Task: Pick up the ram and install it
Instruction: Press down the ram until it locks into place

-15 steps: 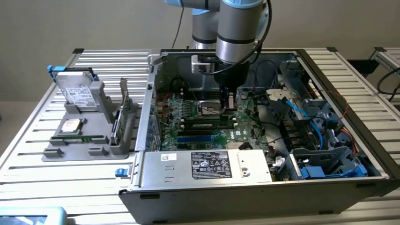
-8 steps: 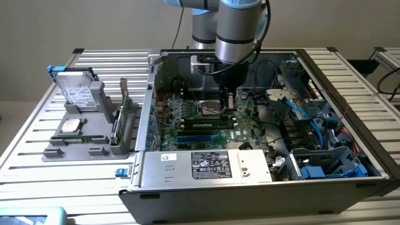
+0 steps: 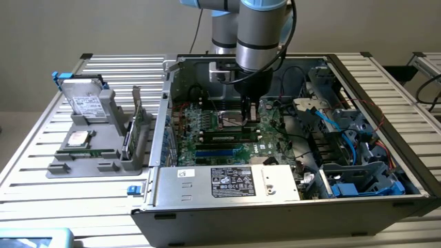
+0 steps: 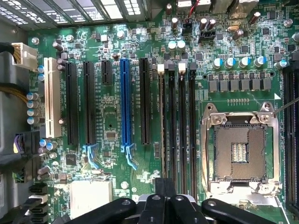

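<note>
Gripper (image 3: 251, 114) pinched shut, holding nothing, low over the motherboard (image 3: 214, 124).
Arm plunges straight down into the open case; the ram (image 3: 231, 137) sits seated just near of its fingers.

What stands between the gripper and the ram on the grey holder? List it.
In the exterior view, the upright green card and the computer case's side wall stand between the gripper and the ram on the grey holder.
</note>
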`<act>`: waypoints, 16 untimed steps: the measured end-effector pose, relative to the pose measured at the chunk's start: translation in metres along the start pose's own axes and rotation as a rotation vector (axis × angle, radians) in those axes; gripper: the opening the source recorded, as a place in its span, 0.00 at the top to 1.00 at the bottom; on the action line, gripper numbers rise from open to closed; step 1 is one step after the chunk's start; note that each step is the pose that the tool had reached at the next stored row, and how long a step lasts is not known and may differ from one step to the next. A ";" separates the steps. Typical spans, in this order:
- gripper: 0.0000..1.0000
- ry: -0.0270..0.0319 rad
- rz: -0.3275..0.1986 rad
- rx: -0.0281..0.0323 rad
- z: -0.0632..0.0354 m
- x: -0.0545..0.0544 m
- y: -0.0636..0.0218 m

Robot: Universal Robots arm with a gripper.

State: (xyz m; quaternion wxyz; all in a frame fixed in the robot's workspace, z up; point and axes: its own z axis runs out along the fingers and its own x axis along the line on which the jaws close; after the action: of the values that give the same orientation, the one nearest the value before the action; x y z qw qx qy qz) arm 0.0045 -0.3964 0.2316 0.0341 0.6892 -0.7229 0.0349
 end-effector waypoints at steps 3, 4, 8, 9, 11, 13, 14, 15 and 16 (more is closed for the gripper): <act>0.89 -0.0017 0.000 0.0037 0.0006 0.000 0.0001; 0.89 -0.0020 0.000 0.0046 0.0007 0.000 0.0001; 0.89 -0.0030 -0.001 0.0084 0.0011 0.000 0.0001; 0.89 -0.0032 -0.001 0.0085 0.0011 0.000 0.0003; 0.89 -0.0037 -0.001 0.0088 0.0018 0.000 0.0003; 0.89 -0.0033 -0.001 0.0087 0.0021 0.000 0.0004; 0.89 -0.0032 -0.001 0.0087 0.0022 0.000 0.0004; 0.89 -0.0032 -0.001 0.0087 0.0024 0.000 0.0004; 0.89 -0.0032 -0.001 0.0087 0.0025 0.000 0.0004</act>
State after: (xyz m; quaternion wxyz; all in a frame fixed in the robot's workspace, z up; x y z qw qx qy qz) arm 0.0041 -0.3961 0.2291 0.0300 0.6897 -0.7225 0.0369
